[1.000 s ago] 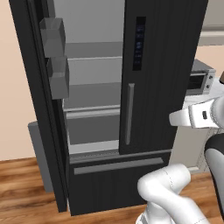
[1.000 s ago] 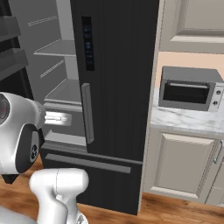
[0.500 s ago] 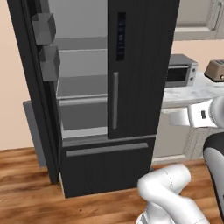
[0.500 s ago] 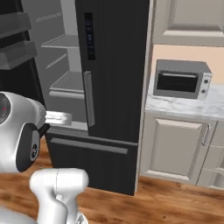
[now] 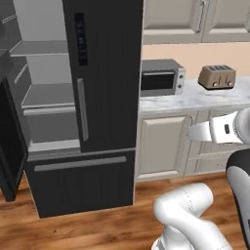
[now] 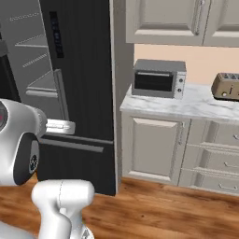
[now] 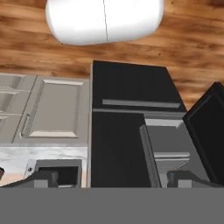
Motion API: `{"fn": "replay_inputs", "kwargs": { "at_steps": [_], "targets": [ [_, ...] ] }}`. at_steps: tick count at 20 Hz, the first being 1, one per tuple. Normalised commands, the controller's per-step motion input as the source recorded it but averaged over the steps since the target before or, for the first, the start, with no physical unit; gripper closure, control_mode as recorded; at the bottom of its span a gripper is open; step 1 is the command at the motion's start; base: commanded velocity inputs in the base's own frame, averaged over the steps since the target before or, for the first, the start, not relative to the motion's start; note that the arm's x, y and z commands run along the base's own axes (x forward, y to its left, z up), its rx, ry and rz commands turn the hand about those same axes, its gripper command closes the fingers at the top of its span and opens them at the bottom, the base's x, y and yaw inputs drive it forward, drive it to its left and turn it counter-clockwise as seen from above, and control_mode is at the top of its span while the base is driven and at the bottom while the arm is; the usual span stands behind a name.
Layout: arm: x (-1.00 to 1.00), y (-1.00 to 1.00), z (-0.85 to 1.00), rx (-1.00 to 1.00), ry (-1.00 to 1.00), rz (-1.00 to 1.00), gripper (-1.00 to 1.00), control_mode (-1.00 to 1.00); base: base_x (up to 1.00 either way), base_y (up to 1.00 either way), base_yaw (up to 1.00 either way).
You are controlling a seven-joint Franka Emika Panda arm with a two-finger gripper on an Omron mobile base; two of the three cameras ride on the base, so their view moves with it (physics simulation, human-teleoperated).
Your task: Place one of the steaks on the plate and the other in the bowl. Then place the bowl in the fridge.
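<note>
fridge [image 5: 97, 107] at left, left door swung open, grey shelves bare | microwave [image 5: 161, 77] and toaster [image 5: 217, 76] on counter [image 5: 195, 100] to its right | gripper [image 7: 112, 178] spread wide, empty | steaks, plate, bowl unseen: best swing base on along counter and find them

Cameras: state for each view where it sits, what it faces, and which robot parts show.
Left base view: behind the arm's left, facing the tall black fridge with its left door open; white arm lower right.
Right base view: behind the arm's right, same fridge and grey microwave; arm lower left.
Hand view: on the hand, rolled upside down, facing the fridge; open jaws at bottom.
</note>
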Motion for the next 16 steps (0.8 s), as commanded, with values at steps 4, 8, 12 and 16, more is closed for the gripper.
{"fn": "replay_inputs", "kwargs": {
  "at_steps": [4,8,12,16],
  "targets": [
    [0.00,0.00,0.00,0.00,0.00,0.00,-1.00,1.00,0.17,-1.00,0.00],
    [0.00,0.00,0.00,0.00,0.00,0.00,-1.00,1.00,0.19,-1.00,0.00],
    [0.00,0.00,0.00,0.00,0.00,0.00,-1.00,1.00,0.34,-1.00,0.00],
    [0.00,0.00,0.00,0.00,0.00,0.00,-1.00,1.00,0.48,-1.00,0.00]
  ]
}}
